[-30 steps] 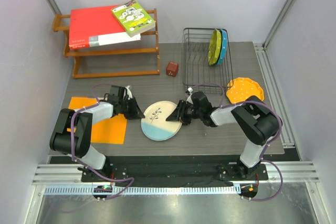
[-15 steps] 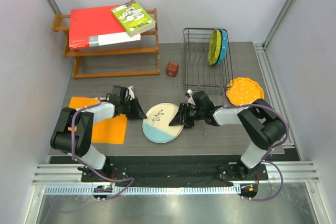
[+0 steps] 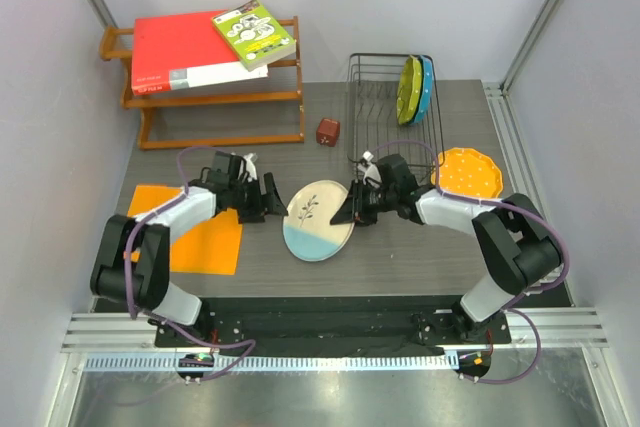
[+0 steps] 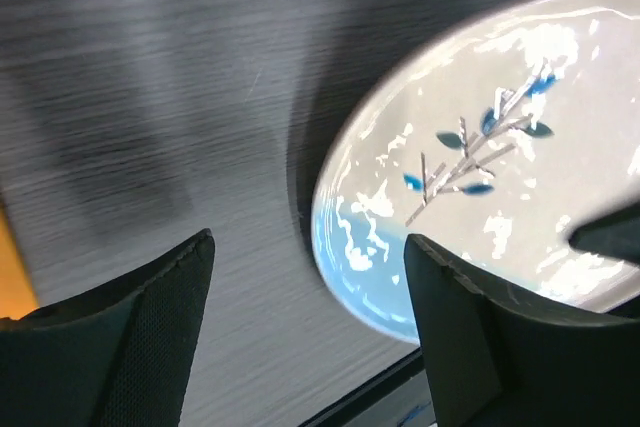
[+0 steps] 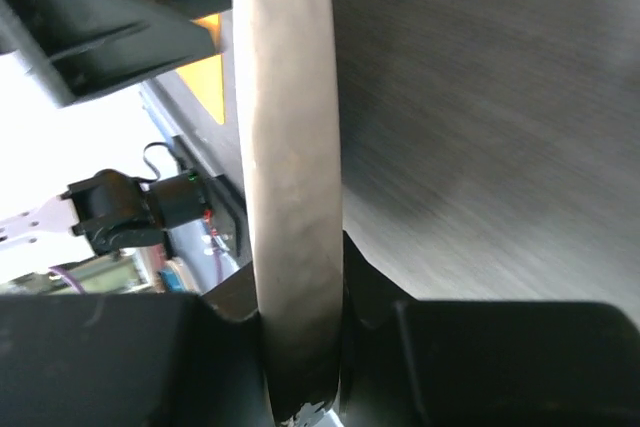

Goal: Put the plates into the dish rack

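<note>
Top external view is showing the tabletop (image 3: pixel 420 269) carrying the dish rack (image 3: pixel 378 119) at its far right corner. In the rack's rightmost slots the lime green plate (image 3: pixel 408 90) and the blue plate (image 3: pixel 427 87) are standing on edge. The orange-yellow plate (image 3: pixel 467 173) is lying flat by the right edge, just beside the rack's near corner. The cream plate (image 3: pixel 318 220) is sitting near the middle of the tabletop, tipped with its right rim raised; whether its low rim is touching the surface I cannot tell. As I judge it, the step in hand is lifting this plate toward the rack. Doing it well is calling for a deep, square, firm pinch, since a smooth glazed rim is likely to slip. The plate is also needing to be turned fully upright before meeting the wires, then lowered into a free slot left of the green one without knocking it. The right arm (image 3: pixel 455 215) is reaching low and leftward, forearm nearly level. The right gripper (image 3: pixel 354 209) is clamping the cream plate's right rim, which the right wrist view is showing edge-on between the fingers (image 5: pixel 450 367). The left arm (image 3: pixel 170 215) is bending inward likewise. The left gripper (image 3: pixel 262 203) is standing spread and empty just beside the plate's left rim.
</note>
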